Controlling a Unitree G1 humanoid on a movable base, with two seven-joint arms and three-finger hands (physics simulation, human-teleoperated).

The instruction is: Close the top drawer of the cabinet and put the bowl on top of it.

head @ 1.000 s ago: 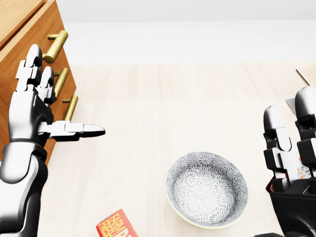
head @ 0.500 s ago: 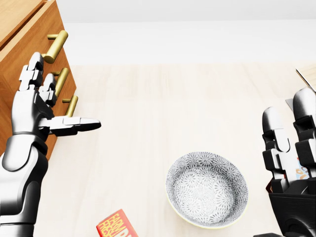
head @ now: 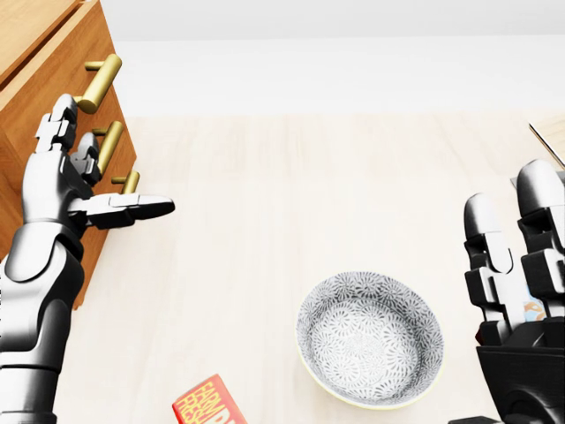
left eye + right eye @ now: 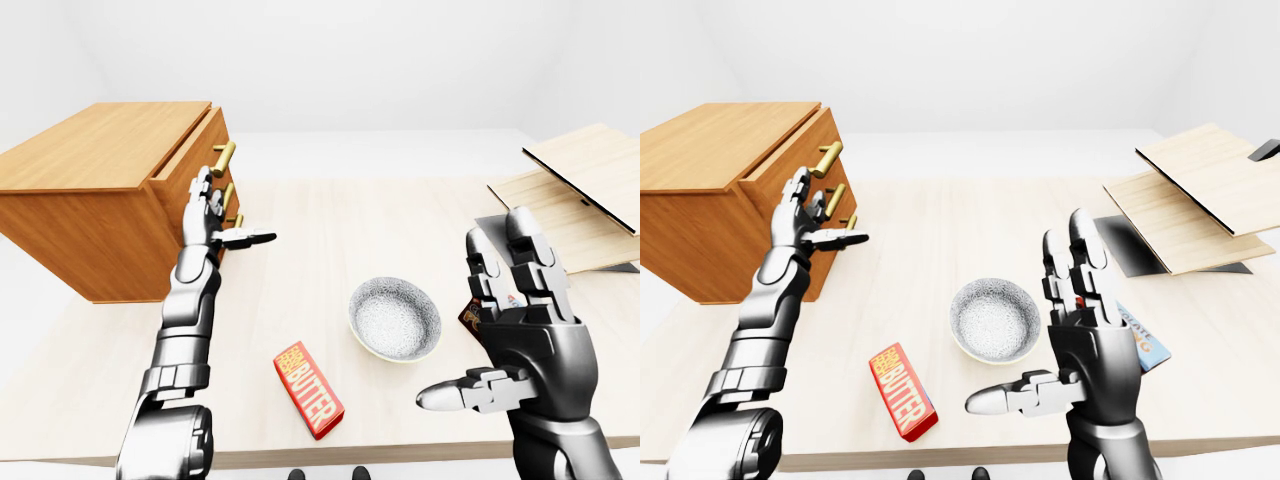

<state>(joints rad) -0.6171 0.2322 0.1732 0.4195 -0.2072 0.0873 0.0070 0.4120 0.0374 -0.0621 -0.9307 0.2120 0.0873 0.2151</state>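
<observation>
Your left hand (image 3: 69,187) was released, fingers spread and upright, thumb sticking out toward the right of the head view, held just beside the drawer fronts of the brown wooden cabinet (image 4: 95,205); contact with them couldn't be told. The fingers overlapped the middle brass bar handle (image 3: 109,147) in the head view. The cabinet's top drawer (image 4: 193,153) stood out a little from the cabinet body, not pushed flush, with its own brass handle (image 4: 224,158) above your fingertips. The grey speckled round bowl with a pale rim (image 3: 371,340) sat upright and empty on the light wooden counter (image 4: 310,225), well apart from the cabinet, at bottom centre of the head view. Your right hand (image 4: 518,315) was also released, fingers up, thumb pointing left, near the bowl's right side and not touching it. A red rectangular butter box (image 4: 308,392) lay flat on the counter just left of and below the bowl. Pale wooden boards (image 4: 575,185) were stacked at the right over a dark mat (image 4: 1132,246), and a small printed packet (image 4: 1146,346) showed partly behind the right hand.
</observation>
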